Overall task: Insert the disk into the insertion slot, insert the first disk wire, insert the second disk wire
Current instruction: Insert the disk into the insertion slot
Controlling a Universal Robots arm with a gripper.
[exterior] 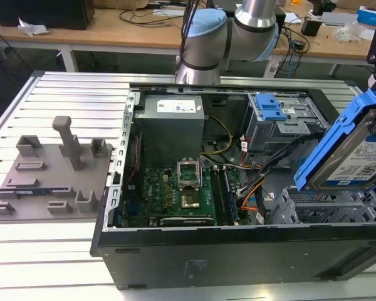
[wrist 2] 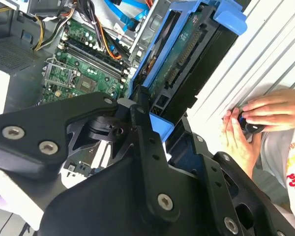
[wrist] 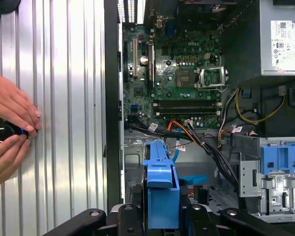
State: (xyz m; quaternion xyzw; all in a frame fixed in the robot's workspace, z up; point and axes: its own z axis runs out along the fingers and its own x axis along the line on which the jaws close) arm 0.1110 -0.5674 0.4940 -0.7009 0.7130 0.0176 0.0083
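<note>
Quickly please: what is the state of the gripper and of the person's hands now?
Gripper: shut on the disk.
Person's hands: touching a small black knob.

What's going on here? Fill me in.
The arm's tool grips the disk in its blue frame, tilted in the air above the grey slot in the open computer case; it is not in yet. Beside the case, a person's hands hold a small black knob on the table.
</note>
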